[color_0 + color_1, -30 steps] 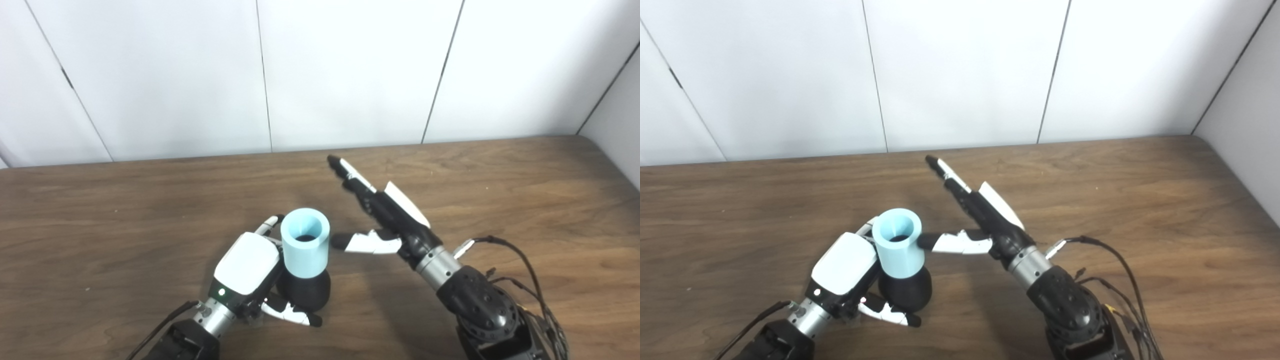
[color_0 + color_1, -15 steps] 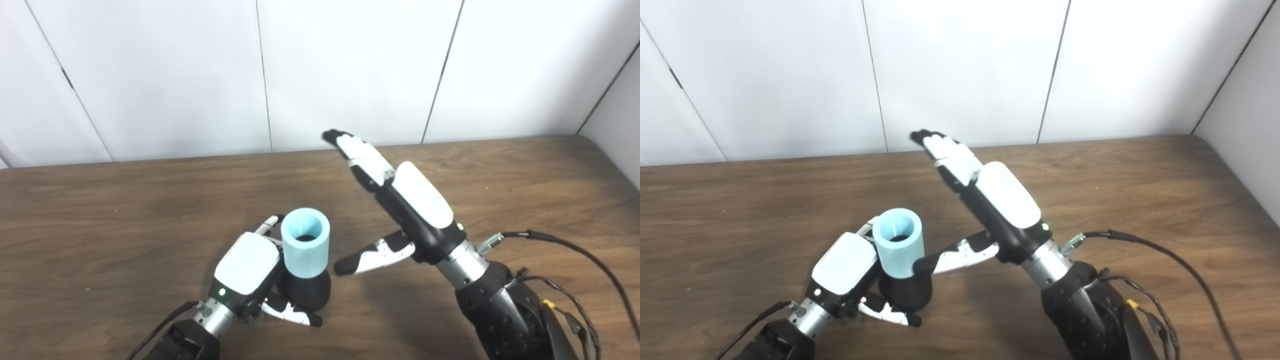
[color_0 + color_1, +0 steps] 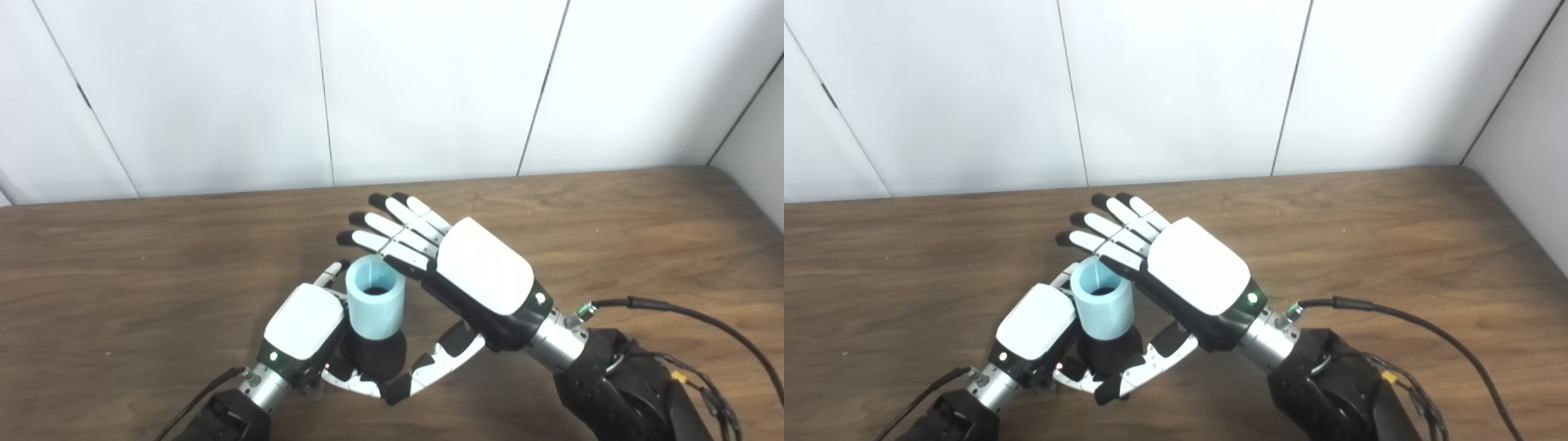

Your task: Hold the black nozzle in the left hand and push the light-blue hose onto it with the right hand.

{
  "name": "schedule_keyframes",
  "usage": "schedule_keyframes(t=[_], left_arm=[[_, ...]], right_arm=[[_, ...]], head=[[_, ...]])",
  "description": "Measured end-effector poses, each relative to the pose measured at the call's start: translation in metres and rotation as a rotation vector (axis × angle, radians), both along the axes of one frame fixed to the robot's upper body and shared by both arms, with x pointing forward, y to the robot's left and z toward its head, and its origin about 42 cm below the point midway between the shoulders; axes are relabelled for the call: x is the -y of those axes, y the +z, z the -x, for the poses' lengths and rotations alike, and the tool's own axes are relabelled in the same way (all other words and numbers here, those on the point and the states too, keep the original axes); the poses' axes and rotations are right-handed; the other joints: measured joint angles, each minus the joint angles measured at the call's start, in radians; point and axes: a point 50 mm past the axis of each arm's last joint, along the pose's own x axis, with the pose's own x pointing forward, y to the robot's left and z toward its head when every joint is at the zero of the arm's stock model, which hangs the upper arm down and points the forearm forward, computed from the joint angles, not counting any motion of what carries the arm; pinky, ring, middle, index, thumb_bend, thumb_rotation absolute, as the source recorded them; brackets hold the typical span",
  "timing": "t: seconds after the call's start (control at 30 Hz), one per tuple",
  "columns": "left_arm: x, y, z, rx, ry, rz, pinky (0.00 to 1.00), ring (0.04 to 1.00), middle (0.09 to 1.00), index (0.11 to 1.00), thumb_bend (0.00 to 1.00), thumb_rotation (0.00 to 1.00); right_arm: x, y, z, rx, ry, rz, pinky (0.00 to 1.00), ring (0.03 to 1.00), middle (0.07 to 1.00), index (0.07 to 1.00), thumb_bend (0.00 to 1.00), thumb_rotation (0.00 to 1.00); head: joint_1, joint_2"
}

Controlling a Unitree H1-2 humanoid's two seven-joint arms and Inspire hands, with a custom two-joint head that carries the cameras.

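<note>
Light-blue hose (image 3: 375, 304) is seated upright on the black nozzle (image 3: 372, 360), which is gripped by the left hand (image 3: 304, 332) near the table's (image 3: 122, 275) front edge. The right hand (image 3: 465, 282) is spread flat, tilted beside the hose's rim. It should be centred overhead, then pressed straight down.

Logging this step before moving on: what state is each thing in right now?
black nozzle: upright, gripped at its base.
light-blue hose: sits on the nozzle, open end up.
left hand: shut on the nozzle.
right hand: open, palm down, fingers spread at the hose's rim.
</note>
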Motion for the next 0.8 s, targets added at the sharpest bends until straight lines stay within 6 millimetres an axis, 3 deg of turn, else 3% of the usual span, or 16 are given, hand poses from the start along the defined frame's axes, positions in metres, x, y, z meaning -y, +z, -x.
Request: schedule_keyframes(t=[0.33,0.57,0.8], left_arm=[[0.000,0.001,0.001,0.002,0.006,0.002,0.93,0.548,0.439,0.525,0.52,0.00],[0.001,0.003,0.002,0.001,0.009,-0.006,0.93,0.552,0.450,0.525,0.52,0.00],[0.002,0.005,0.003,-0.005,0.006,-0.023,0.94,0.556,0.444,0.527,0.52,0.00]], right_arm=[[0.003,-0.022,-0.008,-0.067,-0.025,0.071,1.00,1.000,0.958,0.905,0.96,0.77],[0.001,-0.026,-0.006,-0.076,-0.017,0.080,1.00,1.000,0.947,0.905,0.97,0.79],[-0.001,-0.032,-0.002,-0.070,-0.013,0.068,0.99,0.997,0.889,0.836,0.98,0.81]], head=[[0.003,0.003],[0.006,0.009],[0.006,0.014]])
